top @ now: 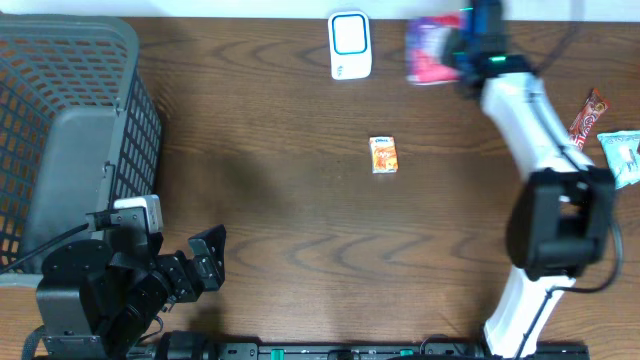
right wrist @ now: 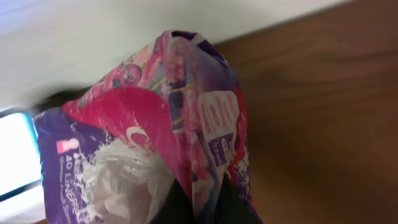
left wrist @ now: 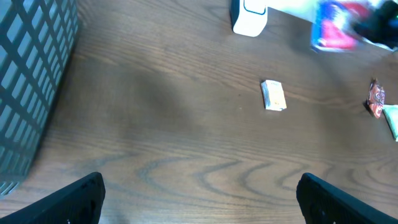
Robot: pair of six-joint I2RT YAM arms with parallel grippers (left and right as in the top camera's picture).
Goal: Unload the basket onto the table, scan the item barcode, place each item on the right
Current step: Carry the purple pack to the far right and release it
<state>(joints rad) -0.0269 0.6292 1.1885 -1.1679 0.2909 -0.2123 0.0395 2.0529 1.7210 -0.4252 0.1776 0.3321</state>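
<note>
Dark wooden counter (top: 300,230) carries one white scanner (top: 350,45) at its far edge. Just right of it, the right hand (top: 468,58) is clamped on one pink-purple packet (top: 428,50). The left hand (top: 205,262) gapes wide beside one grey basket (top: 70,130). One orange box (top: 383,154) lies mid-counter.

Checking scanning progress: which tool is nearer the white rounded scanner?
Right. The right tool holds a pink plastic packet beside the scanner; the left tool is far away, near the grey mesh basket.

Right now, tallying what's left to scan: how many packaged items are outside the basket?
4: pink packet in the right fingers, orange box mid-table, red bar and teal packet at the right edge. More may lie off-frame.
</note>
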